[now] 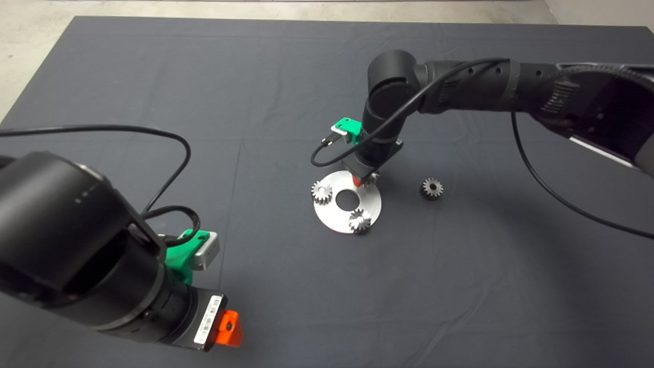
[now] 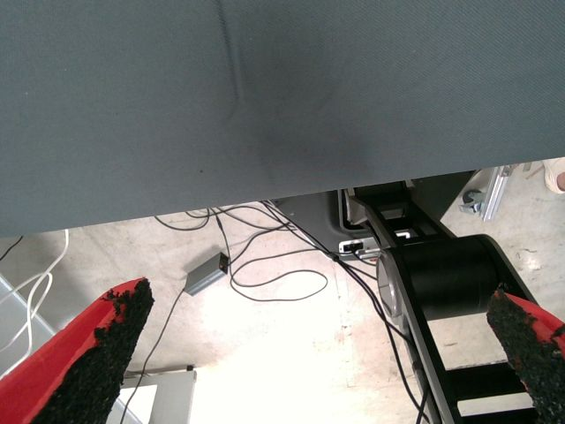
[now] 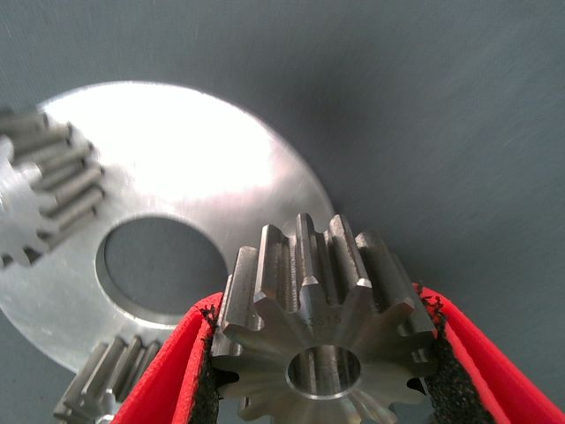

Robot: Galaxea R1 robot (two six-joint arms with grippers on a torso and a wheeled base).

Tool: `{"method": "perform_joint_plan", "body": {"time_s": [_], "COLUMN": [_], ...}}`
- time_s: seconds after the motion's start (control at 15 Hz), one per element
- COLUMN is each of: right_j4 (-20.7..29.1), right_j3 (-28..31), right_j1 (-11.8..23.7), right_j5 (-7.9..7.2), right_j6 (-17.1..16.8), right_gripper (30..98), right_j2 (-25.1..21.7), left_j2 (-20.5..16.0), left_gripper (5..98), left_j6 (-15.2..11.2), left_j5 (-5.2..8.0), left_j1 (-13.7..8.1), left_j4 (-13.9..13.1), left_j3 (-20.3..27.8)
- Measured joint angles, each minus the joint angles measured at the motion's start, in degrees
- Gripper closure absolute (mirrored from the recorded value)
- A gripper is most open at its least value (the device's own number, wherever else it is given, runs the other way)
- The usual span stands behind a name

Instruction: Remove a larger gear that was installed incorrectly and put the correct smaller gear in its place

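Note:
My right gripper (image 1: 360, 180) reaches down to the far right edge of a round silver plate (image 1: 332, 217) in the middle of the mat. It is shut on the larger gear (image 3: 322, 300), a shiny silver gear with long teeth, held between both black pads at the plate's rim (image 3: 194, 168). Whether that gear rests on the plate or hangs just above it cannot be told. The smaller gear (image 1: 431, 188), dark with short teeth, lies on the mat right of the plate. My left gripper (image 2: 327, 353) waits open at the lower left.
Two more silver gears sit on the plate, one on its left side (image 1: 322, 191) and one at its near edge (image 1: 360, 221). A black cable (image 1: 557, 194) loops down from the right arm. The left wrist view shows the mat's edge and floor cables.

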Motion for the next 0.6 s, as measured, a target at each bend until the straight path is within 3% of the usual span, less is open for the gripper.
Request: {"method": "perform_joint_plan", "body": {"time_s": [0.6], "right_j4": [0.0], "right_j3": [-0.3], "right_j1": [3.9], "right_j5": [0.22], "right_j6": [0.1], "right_gripper": [79.1], "right_j2": [-1.0], "left_j2": [0.0], "left_gripper": [6.0], "left_j6": [0.0], "left_j5": [0.0], "left_j1": [0.0], "left_j4": [0.0], "left_j3": [0.0]}}
